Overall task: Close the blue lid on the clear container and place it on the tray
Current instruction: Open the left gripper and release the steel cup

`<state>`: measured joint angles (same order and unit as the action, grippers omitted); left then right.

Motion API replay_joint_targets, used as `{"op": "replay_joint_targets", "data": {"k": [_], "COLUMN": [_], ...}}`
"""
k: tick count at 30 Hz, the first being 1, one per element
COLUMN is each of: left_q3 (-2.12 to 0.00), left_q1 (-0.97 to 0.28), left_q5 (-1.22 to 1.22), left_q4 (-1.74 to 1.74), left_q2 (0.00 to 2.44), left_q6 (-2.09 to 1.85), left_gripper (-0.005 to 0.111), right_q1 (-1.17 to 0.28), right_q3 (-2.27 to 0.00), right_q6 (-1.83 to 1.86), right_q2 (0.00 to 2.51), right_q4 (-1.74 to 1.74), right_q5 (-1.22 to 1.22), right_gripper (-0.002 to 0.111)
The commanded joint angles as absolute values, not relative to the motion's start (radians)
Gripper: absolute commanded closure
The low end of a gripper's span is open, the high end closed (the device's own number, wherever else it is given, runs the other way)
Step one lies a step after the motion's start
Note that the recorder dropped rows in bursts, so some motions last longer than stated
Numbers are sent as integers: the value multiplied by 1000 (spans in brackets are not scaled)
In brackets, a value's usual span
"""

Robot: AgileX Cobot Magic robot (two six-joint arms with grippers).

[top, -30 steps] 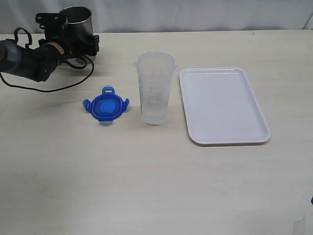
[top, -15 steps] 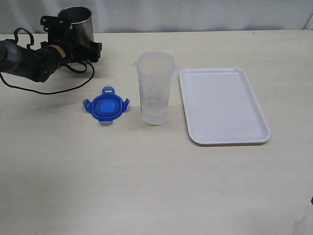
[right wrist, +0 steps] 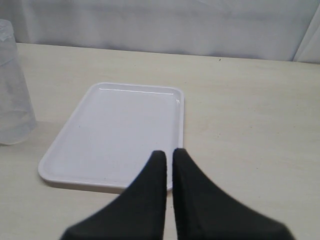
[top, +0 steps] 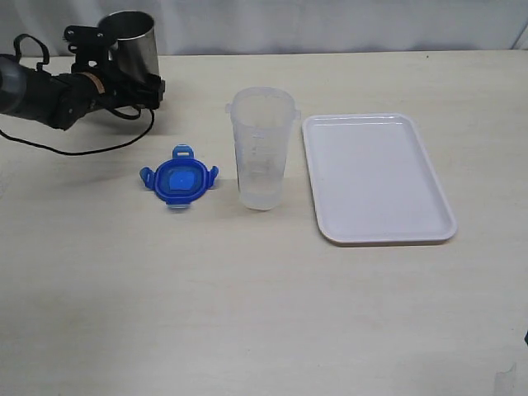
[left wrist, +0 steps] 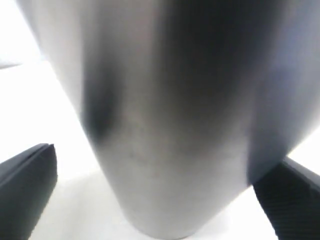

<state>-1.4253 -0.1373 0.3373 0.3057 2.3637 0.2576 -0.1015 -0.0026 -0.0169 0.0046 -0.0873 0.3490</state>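
The left gripper [top: 120, 62], spread around the grey metal cup [top: 130, 33] (gripping nothing), should back away without tipping it, then reach the blue lid [top: 179, 183] lying flat well apart from the gripper.

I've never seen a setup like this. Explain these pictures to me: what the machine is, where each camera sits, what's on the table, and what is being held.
This is a robot with two arms, each ending in a two-fingered gripper. One picture looks at the whole table from outside. The other two come from cameras on the arms' wrists, looking along the fingers. On the table are a blue lid lying flat, a tall clear container standing open beside it, a white tray, and a metal cup at the back left of the outside view. The left gripper is open with the cup between its fingers. One finger is plainly clear of the cup, so it does not look gripped. The right gripper is shut on nothing, held up well short of the tray. Nothing is held.
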Motion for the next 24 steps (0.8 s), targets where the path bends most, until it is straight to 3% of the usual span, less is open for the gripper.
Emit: {"op": "replay_joint_targets", "data": {"k": [1, 13, 24], "left_q3": [-1381, -1189, -985], "left_q1": [-134, -134, -134], "left_q5": [342, 367, 320], "left_q4": [303, 293, 267], "left_q2": [2301, 2195, 1950], "left_q6": [264, 267, 272], "left_gripper": [2, 2, 2], "right_q1": [-96, -96, -96], "right_q3": [0, 0, 0], "right_q6": [-11, -11, -11], "right_q2": [0, 0, 0], "right_q4": [-87, -87, -87], "right_q5": [346, 346, 346], "right_gripper": [104, 104, 104]}}
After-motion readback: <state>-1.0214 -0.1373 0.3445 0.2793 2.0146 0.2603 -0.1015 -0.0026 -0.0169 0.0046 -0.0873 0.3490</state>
